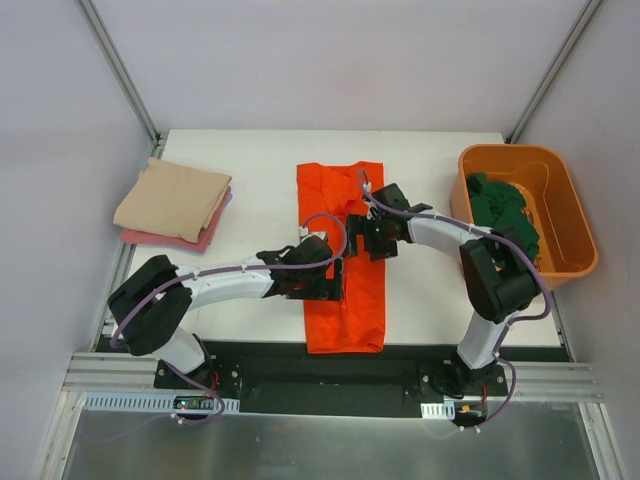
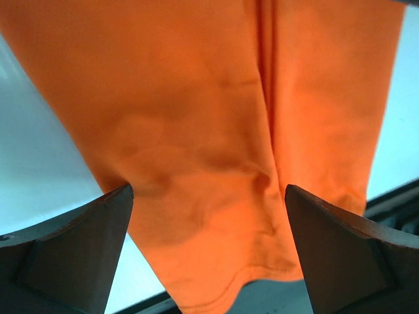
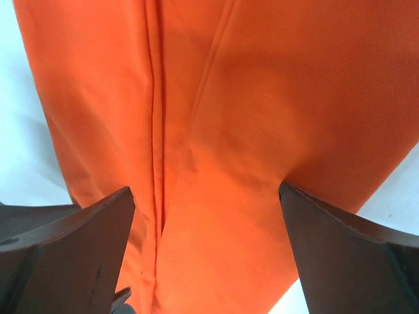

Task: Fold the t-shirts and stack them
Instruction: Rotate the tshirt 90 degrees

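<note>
Evidently I held the left tool [image 1: 322,272] and right tool [image 1: 366,238] spread wide over the orange t-shirt [image 1: 345,315], a long strip at the frame's centre, presumably to fold it crosswise.

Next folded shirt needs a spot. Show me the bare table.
Bare table lies between the beige t-shirt, stacked on the pink t-shirt, and the orange t-shirt; another strip runs between that shirt and the orange bin. Both are clearest toward the far edge. The middle is crowded: left gripper and right gripper hang open over the orange t-shirt.
</note>
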{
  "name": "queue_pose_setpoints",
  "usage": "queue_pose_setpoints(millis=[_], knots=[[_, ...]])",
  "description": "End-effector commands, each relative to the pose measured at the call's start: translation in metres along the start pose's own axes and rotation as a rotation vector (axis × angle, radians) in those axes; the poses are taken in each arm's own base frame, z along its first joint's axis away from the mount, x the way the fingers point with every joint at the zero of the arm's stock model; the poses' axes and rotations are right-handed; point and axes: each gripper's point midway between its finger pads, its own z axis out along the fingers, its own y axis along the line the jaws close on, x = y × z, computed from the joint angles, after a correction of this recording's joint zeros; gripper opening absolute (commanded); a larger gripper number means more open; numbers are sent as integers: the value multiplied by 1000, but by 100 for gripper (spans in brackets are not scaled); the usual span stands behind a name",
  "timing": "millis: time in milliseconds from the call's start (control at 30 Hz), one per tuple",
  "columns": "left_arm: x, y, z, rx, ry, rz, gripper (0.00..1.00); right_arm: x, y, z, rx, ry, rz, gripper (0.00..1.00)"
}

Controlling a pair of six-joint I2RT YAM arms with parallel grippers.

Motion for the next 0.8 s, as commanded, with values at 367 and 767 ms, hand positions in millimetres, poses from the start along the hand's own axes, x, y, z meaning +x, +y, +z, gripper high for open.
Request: queue_pose_setpoints(millis=[367,767], knots=[[-82,44,40,-110,-58,-38,99,-95,-35,40,71,-122,147,96],[-102,27,-24,-65,-203,33,99,-107,-6,-61,129,-286,-5,96]])
